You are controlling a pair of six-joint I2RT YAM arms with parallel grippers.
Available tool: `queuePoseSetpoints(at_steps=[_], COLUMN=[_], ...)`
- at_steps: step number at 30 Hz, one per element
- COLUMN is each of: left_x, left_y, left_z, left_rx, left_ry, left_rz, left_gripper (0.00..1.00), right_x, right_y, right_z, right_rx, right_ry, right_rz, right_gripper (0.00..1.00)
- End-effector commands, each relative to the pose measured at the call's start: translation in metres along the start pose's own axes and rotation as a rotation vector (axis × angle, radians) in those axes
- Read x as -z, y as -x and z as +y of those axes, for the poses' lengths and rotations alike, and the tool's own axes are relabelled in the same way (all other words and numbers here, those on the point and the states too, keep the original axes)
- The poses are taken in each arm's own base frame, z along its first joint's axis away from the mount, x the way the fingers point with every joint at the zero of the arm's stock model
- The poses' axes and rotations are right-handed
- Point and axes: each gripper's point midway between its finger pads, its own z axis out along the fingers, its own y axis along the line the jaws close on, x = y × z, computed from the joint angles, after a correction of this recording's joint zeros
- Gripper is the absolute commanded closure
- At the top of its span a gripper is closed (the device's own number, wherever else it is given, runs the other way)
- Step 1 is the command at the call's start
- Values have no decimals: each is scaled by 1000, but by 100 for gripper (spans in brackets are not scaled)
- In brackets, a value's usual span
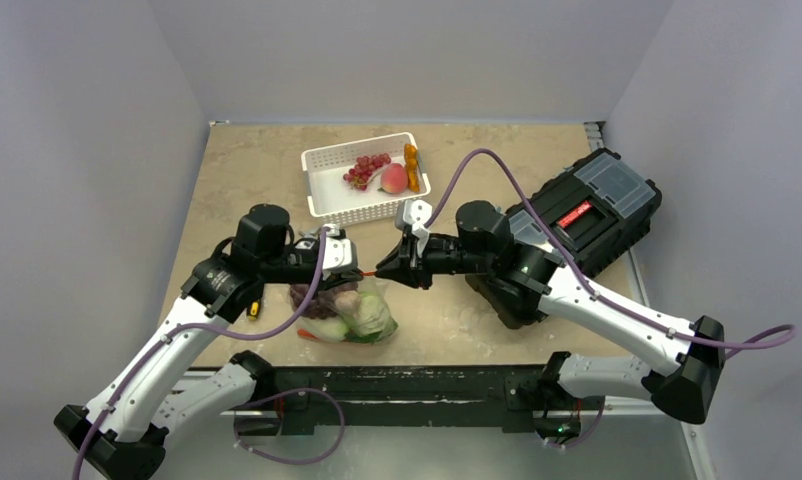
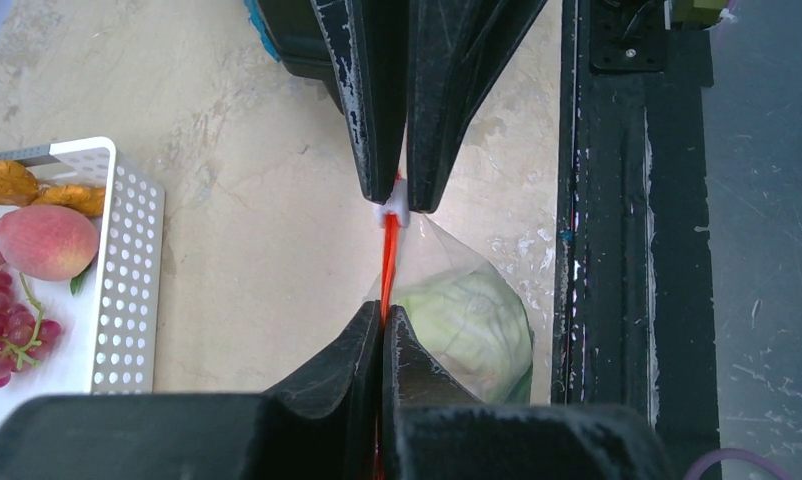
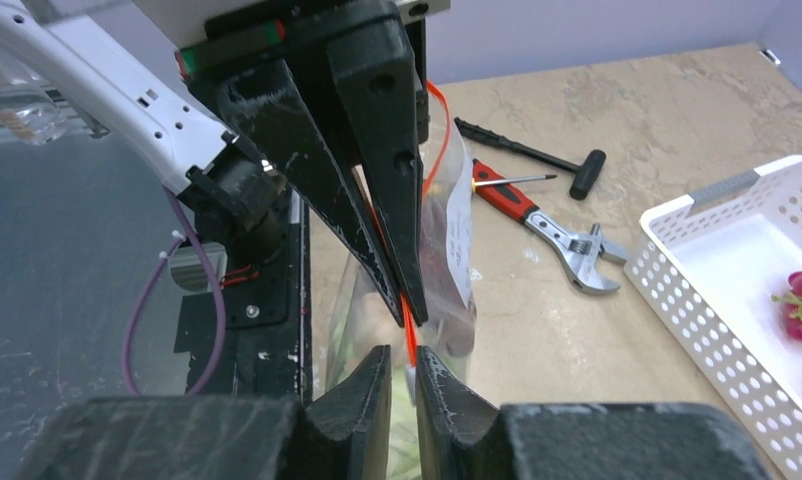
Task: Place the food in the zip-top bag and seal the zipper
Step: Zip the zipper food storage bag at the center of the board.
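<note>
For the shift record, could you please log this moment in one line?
left pincer: shut on zipper | right pincer: part open around zipper | peach, grapes: in basket

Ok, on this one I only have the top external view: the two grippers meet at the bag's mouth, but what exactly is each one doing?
Observer: The left wrist view shows the left gripper shut on the zipper, the red-orange strip itself.
Operator: And the right one?
Observer: The right gripper is part open around the white tab at the strip's end, with a finger on each side.
Operator: Is anything hidden under the left arm?
Observer: Yes. The right wrist view shows a wrench, a yellow-handled screwdriver and a black-handled tool lying on the table beyond the bag.
</note>
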Motion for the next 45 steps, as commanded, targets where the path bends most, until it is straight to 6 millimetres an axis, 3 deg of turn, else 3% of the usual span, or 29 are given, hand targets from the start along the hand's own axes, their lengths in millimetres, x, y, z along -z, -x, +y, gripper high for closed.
queuePoseSetpoints(at_steps=[1,5,8,10,13,16,21,25,32,37,45], left_x=[1,2,1,2,2,2,2,3,3,3,3], left_y=[18,18,17,17,18,18,18,19,19,19,19], left_z=[1,1,1,1,1,1,0,0,-1,-1,-2], left_rx=[-56,-59,-58,-60,-61,-62,-64,-65,-67,-66,-66], left_ry=[4,6,5,8,7,7,5,6,3,1,-4], left_rz=[-72,-73,-71,-71,-73,-74,-75,-77,-78,-79,-80], left_gripper=[100,100,100,100,100,100,100,100,100,100,100], right_x=[-2,-2,-1,2,4,2,-2,-1,0,3,6], right_y=[20,19,17,15,13,10,7,6,4,4,5], right_z=[6,8,9,9,11,11,10,5,0,-8,-10], right_rx=[44,43,48,51,49,45,37,36,37,39,44], right_ry=[54,68,69,64,69,71,77,51,13,-38,-59], right_rz=[-26,-21,-8,-1,2,8,23,28,36,41,33], right_gripper=[89,92,70,66,71,86,87,75,74,61,57])
